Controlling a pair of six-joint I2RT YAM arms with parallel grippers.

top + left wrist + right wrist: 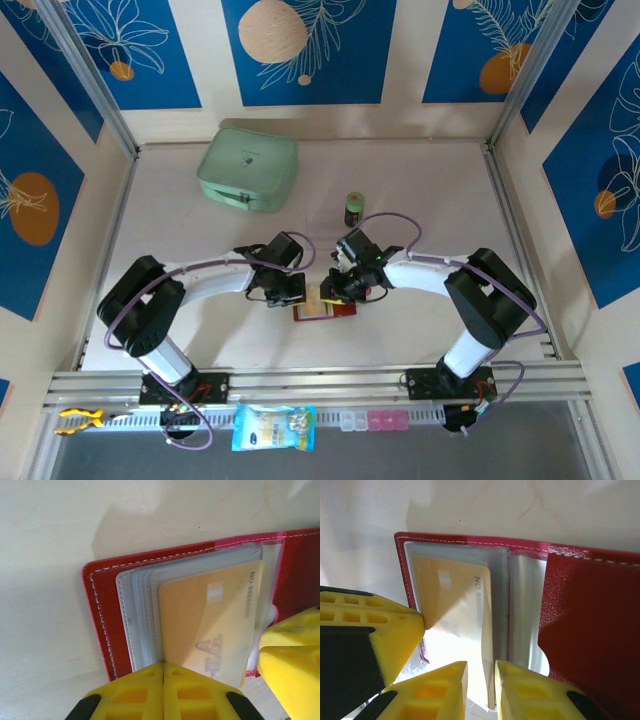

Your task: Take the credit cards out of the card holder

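Observation:
The dark-red card holder [325, 309] lies open on the table between my two grippers. Its clear sleeves [137, 610] are fanned out, and an orange-tan credit card [210, 625] lies on top of them. My left gripper [163, 666] is shut, its tips at the left edge of the holder [100, 615] beside the card. My right gripper [481, 680] stands narrowly open astride the lifted edge of the card [450, 600]. The card leans on the right finger, with a gap to the other. The left gripper's fingers [370, 635] show beside the holder [590, 620].
A mint-green zip case [248, 168] sits at the back left and a small green can [354, 208] stands just behind the right gripper. A blue snack packet [273, 427] and small clear and pink boxes [370, 420] lie on the front rail.

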